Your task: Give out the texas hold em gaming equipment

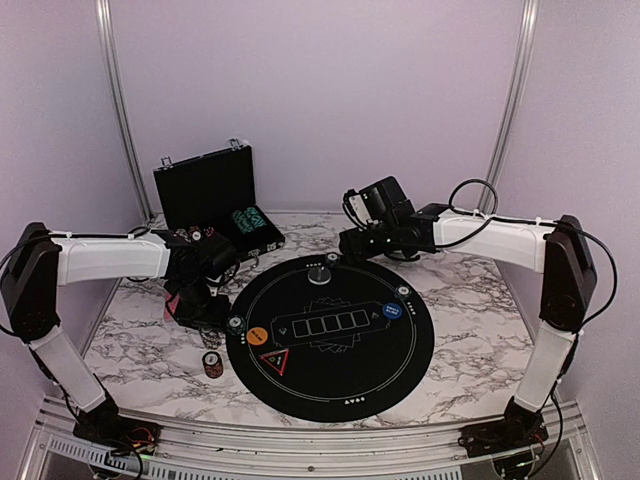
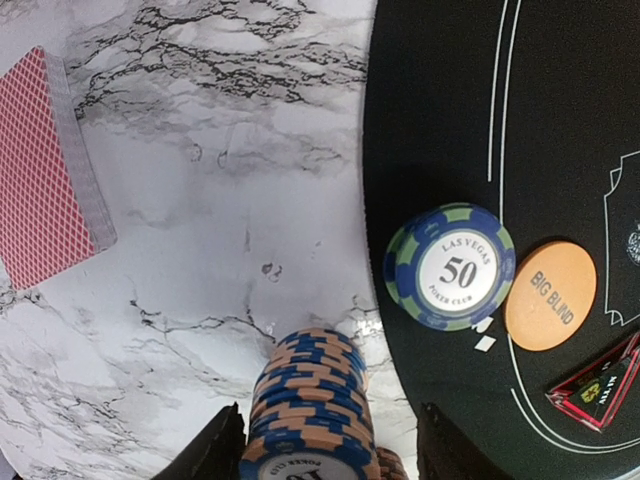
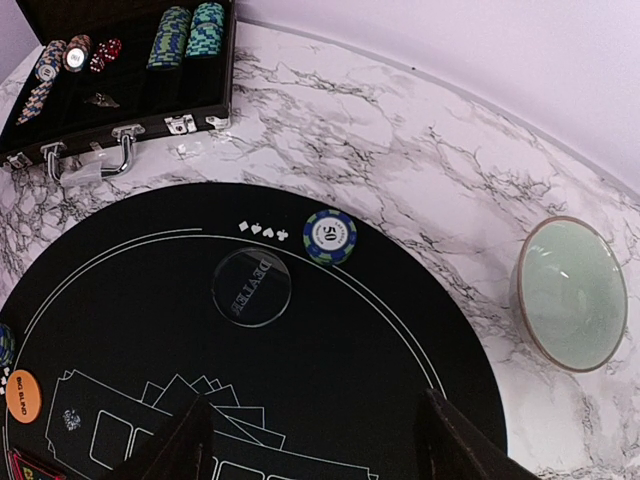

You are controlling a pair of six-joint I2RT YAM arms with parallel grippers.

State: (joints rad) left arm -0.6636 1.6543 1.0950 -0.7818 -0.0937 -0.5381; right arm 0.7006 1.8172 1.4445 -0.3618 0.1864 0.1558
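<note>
Marbled white tabletop (image 1: 470, 330) carries a round black felt mat (image 1: 400, 350).

Left gripper (image 2: 330, 407): jaws partly open, one finger on either side of a stack of blue-and-tan striped poker chips (image 2: 310, 385) standing on the marble. A gap shows at the right finger, so nothing is clamped. Just beyond that finger, on the mat's edge, lies a blue-and-green "50" chip (image 2: 450, 268), with an orange round "BIG BLIND" disc (image 2: 550, 295) just beside it. A pinkish-red-backed deck of cards (image 2: 45, 170) lies well off, ahead and to the left.

Right gripper (image 3: 320, 445): jaws wide apart and empty, above the mat. Ahead of it lie a clear round "DEALER" disc (image 3: 251, 287) and a second "50" chip (image 3: 329, 237).
</note>
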